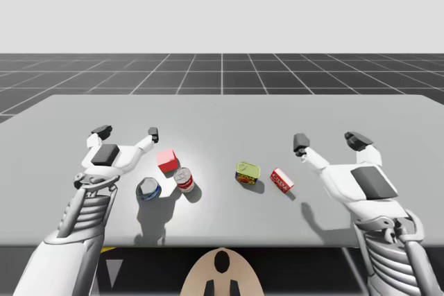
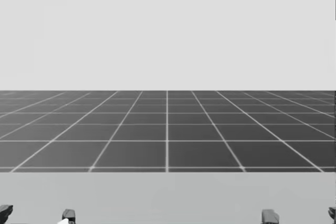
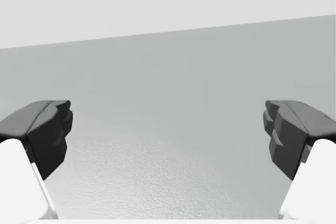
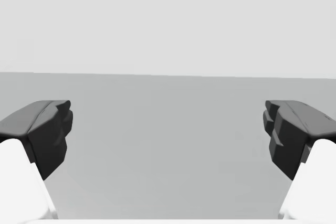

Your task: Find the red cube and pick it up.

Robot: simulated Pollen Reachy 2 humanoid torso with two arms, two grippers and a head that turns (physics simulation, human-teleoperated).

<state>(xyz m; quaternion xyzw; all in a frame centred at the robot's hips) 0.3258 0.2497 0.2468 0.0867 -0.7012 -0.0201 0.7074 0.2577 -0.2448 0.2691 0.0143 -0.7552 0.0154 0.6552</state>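
Observation:
The red cube (image 1: 166,160) rests on the grey table (image 1: 222,112) left of centre, just behind a red and white can (image 1: 184,179). My left gripper (image 1: 127,131) hovers open a little to the left of and behind the cube, nothing between its fingers (image 3: 44,132). My right gripper (image 1: 329,141) stands open over the right half of the table, well away from the cube, its fingers (image 4: 289,132) wide apart over bare table. In the head view, dark fingertips (image 2: 68,214) poke up along the lower edge.
A blue can (image 1: 148,189) lies near my left forearm. A green and yellow tin (image 1: 246,172) and a small red box (image 1: 281,180) sit mid-table toward the right. Beyond the table's far edge is a dark gridded floor (image 2: 168,129).

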